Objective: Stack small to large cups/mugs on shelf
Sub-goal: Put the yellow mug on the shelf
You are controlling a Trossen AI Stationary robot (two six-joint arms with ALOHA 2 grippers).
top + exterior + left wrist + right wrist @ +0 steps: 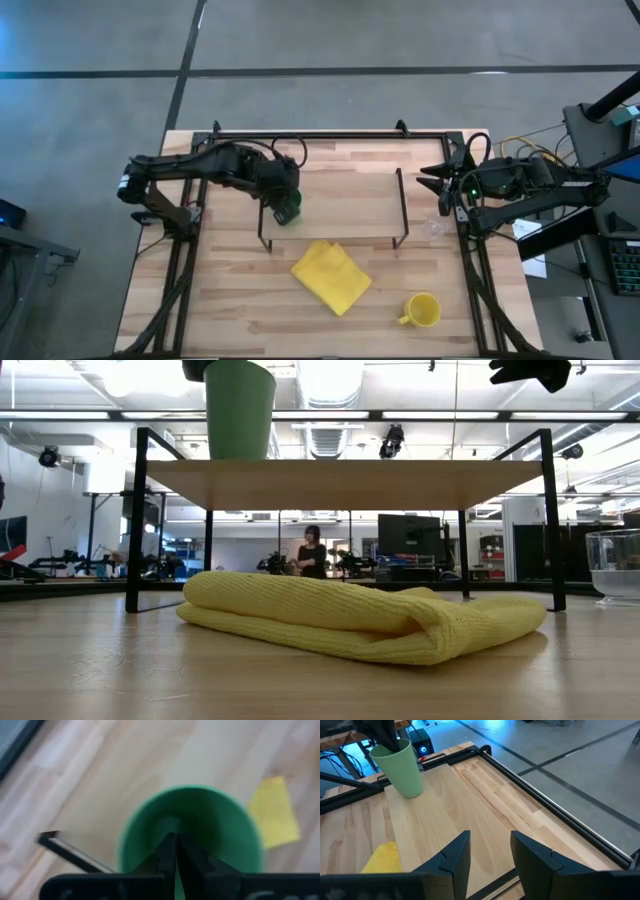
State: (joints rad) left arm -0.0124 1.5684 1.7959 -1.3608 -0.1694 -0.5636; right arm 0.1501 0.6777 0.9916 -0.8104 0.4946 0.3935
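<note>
A green cup (288, 213) stands upright at the near left corner of the shelf (350, 200), a low light-wood top on thin black legs. My left gripper (283, 200) is over the cup and shut on nothing. My right gripper (434, 186) is open and empty past the shelf's right end, above the table. A yellow mug (423, 310) stands on its base on the table, near right. A clear glass cup (612, 565) stands on the table by the shelf's right legs. My left gripper has its fingertips inside the green cup's mouth. The fingers (172, 852) come from above, pointing down, and are closed together, both inside the wall. The cup is upright with its base (240, 455) at the shelf top.
A folded yellow cloth (330, 275) lies on the table in front of the shelf. Black rails (330, 133) run along the table's far, left and right sides. The shelf top to the right of the green cup (470, 805) is bare wood.
</note>
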